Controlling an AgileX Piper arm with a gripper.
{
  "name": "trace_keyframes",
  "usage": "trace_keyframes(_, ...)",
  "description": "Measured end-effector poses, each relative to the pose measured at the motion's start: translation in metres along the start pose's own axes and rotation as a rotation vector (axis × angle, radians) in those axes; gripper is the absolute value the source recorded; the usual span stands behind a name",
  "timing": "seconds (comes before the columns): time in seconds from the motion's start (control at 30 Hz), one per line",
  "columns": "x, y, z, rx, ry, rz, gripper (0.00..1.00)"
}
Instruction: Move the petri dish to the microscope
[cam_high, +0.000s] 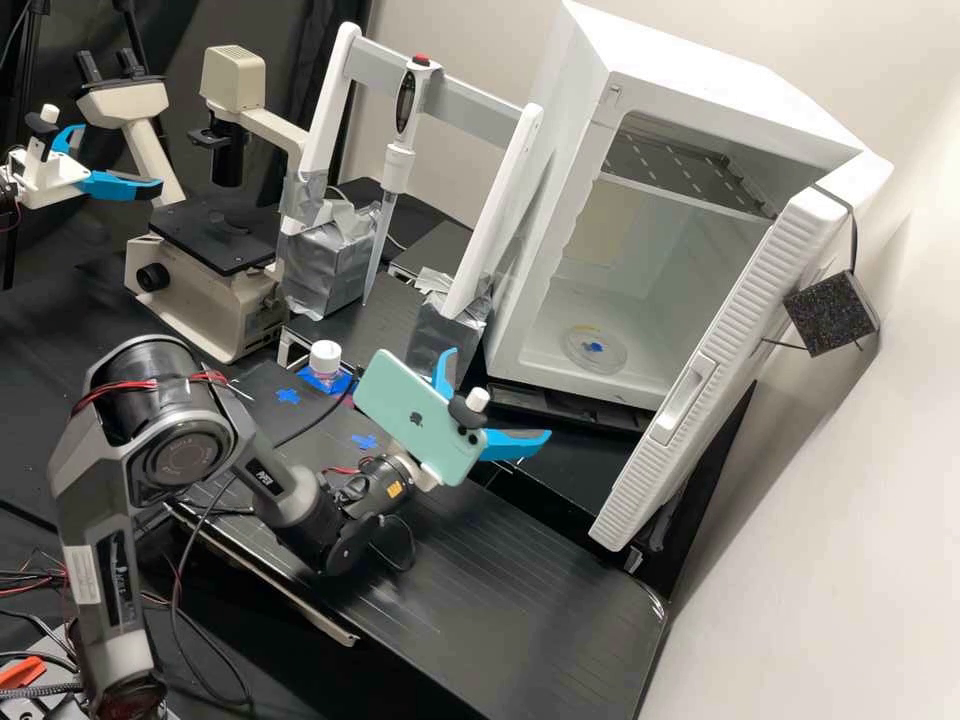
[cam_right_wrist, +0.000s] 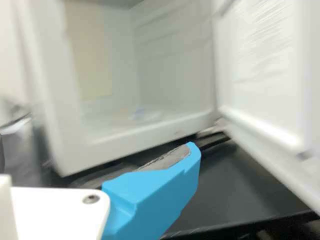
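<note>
The gripper (cam_high: 500, 394), fingers wide at centre frame, seems in the approach step; next it must enter the incubator (cam_high: 550, 250), upper right, and grasp the dish (cam_high: 612, 354).

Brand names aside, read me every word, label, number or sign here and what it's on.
Readable words or numbers: none.
White label on the dark grey arm: print too small to read.
Orange sticker near the arm's wrist: too small.
Blue crosses on the black bench: signs without lettering.

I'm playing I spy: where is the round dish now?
In the high view, the dish sits right of centre, inside the open white box, on its floor.
</note>
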Motion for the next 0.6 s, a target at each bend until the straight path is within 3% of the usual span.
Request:
trace_keyframes(0.23, 0.031, 0.030, 0.005, -0.022, 0.046, 0.079, 1.00)
trace_keyframes(0.33, 0.052, 0.038, 0.006, -0.038, 0.079, 0.079, 1.00)
trace_keyframes(0.6, 0.110, 0.048, 0.005, -0.018, 0.115, 0.014, 1.00)
